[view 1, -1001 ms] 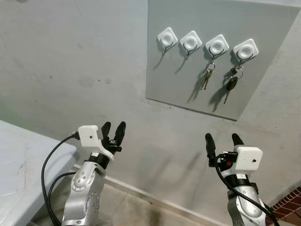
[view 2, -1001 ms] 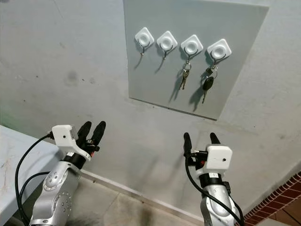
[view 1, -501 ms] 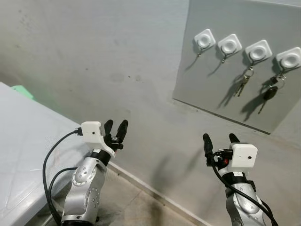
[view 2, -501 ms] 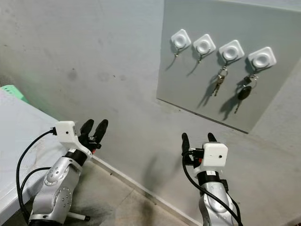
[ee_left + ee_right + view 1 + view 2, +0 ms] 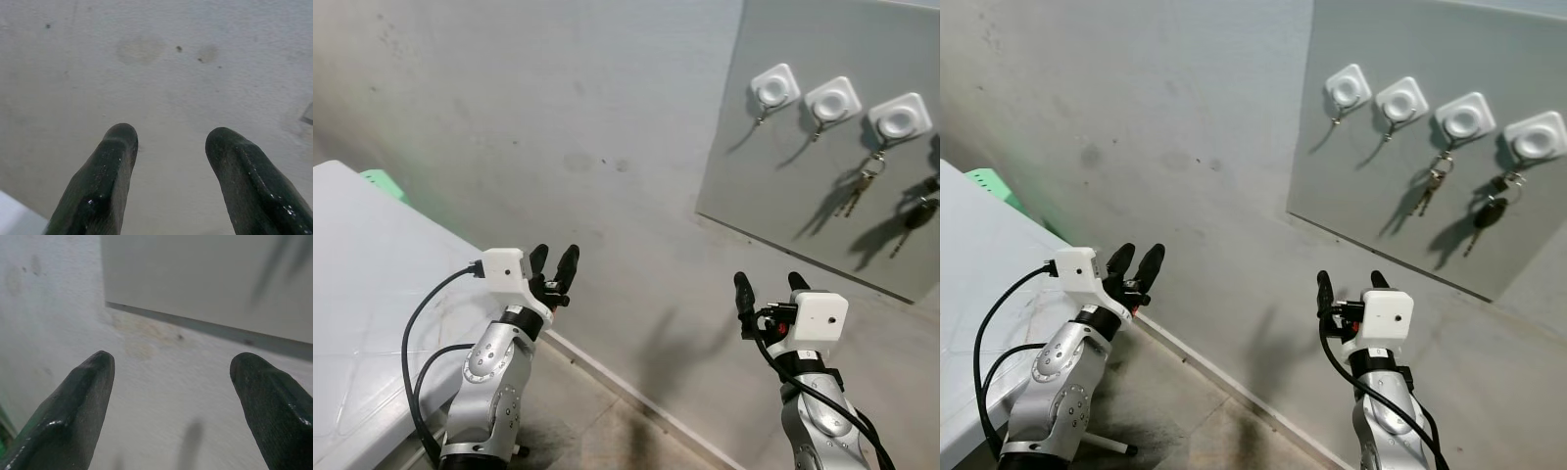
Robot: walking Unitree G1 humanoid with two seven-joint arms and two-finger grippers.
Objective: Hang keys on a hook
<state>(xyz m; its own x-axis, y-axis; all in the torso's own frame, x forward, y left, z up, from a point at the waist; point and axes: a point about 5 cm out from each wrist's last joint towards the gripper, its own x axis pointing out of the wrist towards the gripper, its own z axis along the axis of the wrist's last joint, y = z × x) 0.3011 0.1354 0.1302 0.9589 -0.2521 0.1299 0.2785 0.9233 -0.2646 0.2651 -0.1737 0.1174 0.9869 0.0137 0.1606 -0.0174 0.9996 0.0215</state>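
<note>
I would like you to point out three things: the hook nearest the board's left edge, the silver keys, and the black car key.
Leftmost hook (image 5: 1349, 86), right eye view: its white square base.
Silver keys (image 5: 1427, 194), right eye view: the hanging blades.
Black car key (image 5: 1489, 211), right eye view: its black head.

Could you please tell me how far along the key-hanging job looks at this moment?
Done: two key sets already hang on the board, a silver bunch on the third hook and a black-fob set on the fourth. In hand: nothing; the left end effector and right end effector are both open and empty. Left: the first hook and second hook are bare.
</note>
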